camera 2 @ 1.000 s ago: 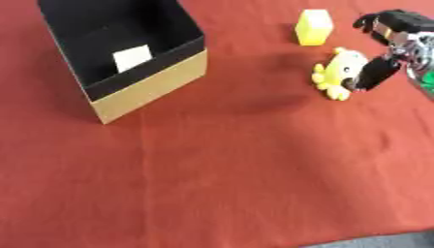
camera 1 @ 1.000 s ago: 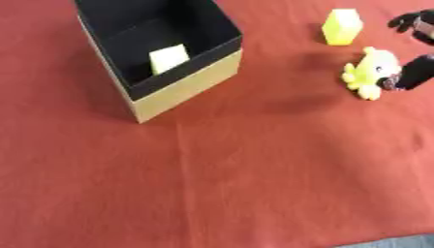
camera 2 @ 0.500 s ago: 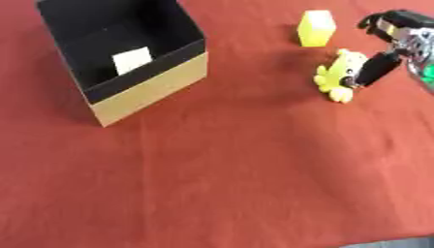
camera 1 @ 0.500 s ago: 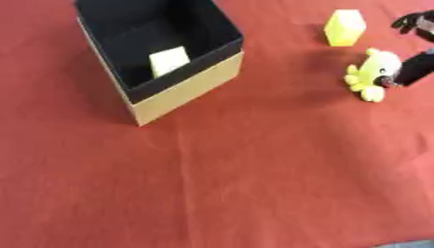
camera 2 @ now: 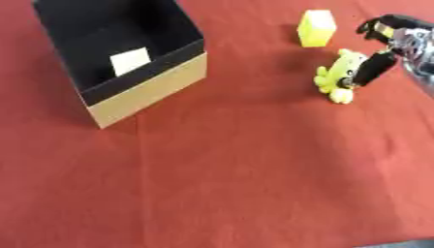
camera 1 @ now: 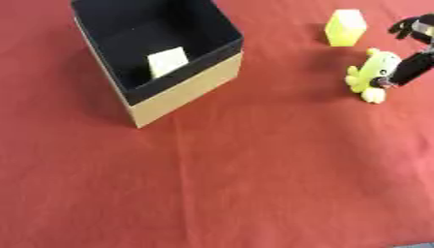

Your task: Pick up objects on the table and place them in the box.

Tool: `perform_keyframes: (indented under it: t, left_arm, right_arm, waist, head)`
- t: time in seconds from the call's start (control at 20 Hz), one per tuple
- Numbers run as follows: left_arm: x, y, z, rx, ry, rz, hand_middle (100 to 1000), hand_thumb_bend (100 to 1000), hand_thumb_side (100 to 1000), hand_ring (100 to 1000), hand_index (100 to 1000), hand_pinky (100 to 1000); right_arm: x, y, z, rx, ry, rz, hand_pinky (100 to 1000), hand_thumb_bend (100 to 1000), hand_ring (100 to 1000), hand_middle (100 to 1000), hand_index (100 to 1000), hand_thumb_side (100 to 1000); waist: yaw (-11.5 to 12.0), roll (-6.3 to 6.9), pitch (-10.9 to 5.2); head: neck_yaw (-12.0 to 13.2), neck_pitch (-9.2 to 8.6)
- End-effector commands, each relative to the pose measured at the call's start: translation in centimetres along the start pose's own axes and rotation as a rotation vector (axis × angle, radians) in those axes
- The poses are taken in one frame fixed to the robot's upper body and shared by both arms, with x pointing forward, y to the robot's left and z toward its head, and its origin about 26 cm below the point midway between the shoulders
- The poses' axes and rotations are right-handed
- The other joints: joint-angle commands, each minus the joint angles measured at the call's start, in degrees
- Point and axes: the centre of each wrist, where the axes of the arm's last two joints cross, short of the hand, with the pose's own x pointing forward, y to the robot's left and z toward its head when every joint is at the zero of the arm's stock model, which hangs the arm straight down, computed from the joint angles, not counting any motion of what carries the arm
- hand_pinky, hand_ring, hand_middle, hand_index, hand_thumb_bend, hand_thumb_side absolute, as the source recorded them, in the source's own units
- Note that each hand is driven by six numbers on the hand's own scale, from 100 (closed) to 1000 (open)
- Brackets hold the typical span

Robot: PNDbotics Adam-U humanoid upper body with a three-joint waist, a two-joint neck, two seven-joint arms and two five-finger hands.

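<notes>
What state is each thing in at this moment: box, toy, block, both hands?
Box: open at the top, upright on the red cloth, a pale yellow block inside.
Yellow toy: on the cloth, outside the box, right hand at its side.
Yellow block: standing on the cloth, apart from the toy, untouched.
Right hand: fingers spread, one against the toy; not gripping it yet.
Left hand: not in view.

Right hand [camera 1: 413,68] fingers touching yellow toy [camera 1: 369,73]; box [camera 1: 182,89] apart.
</notes>
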Motion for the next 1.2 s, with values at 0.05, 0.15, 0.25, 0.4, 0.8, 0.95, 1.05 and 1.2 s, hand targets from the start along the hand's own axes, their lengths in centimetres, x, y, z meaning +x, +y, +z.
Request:
perform_keyframes:
  t: [0.05,0.15,0.25,0.4,0.8,0.95,1.05,1.2]
  left_arm:
    - [0.8,0.6,-0.6,-0.023,-0.031,-0.033,684,100,566,585,581,470]
    - [0.7,0.6,-0.6,-0.025,-0.031,-0.033,684,100,566,585,581,470]
    - [0.8,0.6,-0.7,-0.028,-0.033,-0.032,684,100,566,585,581,469]
    - [0.8,0.6,-0.7,-0.029,-0.034,-0.032,684,100,566,585,580,469]
    - [0.8,0.6,-0.7,-0.035,-0.034,-0.033,685,100,566,586,579,468]
    - [0.8,0.6,-0.7,-0.035,-0.034,-0.033,685,100,566,586,579,468]
    - [0.8,0.6,-0.7,-0.036,-0.033,-0.033,686,100,566,586,579,467]
    - [0.7,0.6,-0.6,-0.037,-0.03,-0.033,686,100,566,586,579,467]
  right_arm:
    - [-0.3,-1.4,0.1,0.152,0.155,-0.099,938,512,976,880,959,105]
    - [-0.3,-1.5,-0.1,0.158,0.154,-0.107,937,521,975,880,959,116]
    - [-0.3,-1.5,-0.4,0.161,0.16,-0.114,938,528,977,882,958,125]
    - [-0.5,-1.4,-0.8,0.169,0.168,-0.122,939,534,978,884,956,134]
    - [-0.4,-1.2,-1.0,0.193,0.15,-0.131,871,519,902,793,866,142]
    - [-0.1,-1.2,-0.7,0.168,0.133,-0.126,824,510,818,720,812,128]
    - [0.2,-1.1,-0.4,0.148,0.118,-0.117,800,506,777,685,787,120]
    - [0.7,-0.9,0.1,0.126,0.102,-0.106,728,499,707,627,741,102]
  waist:
    - [0.07,-0.01,-0.82]
    - [0.17,-0.02,-0.7]
    - [0.33,-0.02,-0.57]
    - [0.56,-0.06,-0.36]
    - [0.75,-0.23,0.12]
    - [0.64,-0.21,0.12]
    - [0.53,-0.21,0.11]
    - [0.4,-0.22,0.05]
  head:
    - [-0.13,-0.79]
    - [-0.18,-0.95]
    - [-0.3,-1.04]
    - [-0.46,-1.19]
    - [-0.33,-1.06]
    - [-0.25,-1.01]
    - [-0.22,-0.97]
    - [-0.3,-0.93]
